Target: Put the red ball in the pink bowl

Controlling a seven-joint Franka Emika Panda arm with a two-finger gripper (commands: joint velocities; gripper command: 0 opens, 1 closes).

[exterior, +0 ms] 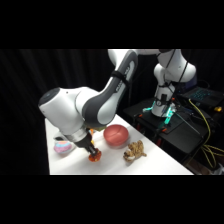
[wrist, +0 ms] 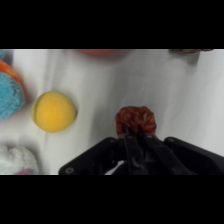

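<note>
The arm reached down over the white bench (exterior: 150, 165) and its claw (exterior: 93, 152) was down at the surface near the front edge, the fingers pinched onto the red ball (wrist: 136, 120), which sat on the bench. From the wrist view the bumpy ball showed just past the fingertips. The pink bowl (exterior: 116, 135) stood a little behind and to the right of the ball, apart from it. A smooth yellow-orange ball (wrist: 54, 111) lay to one side, near a blue and orange plush (wrist: 10, 95). A striped plush (exterior: 63, 146) rested left of the claw, and a tan toy (exterior: 135, 151) lay right of the bowl.
</note>
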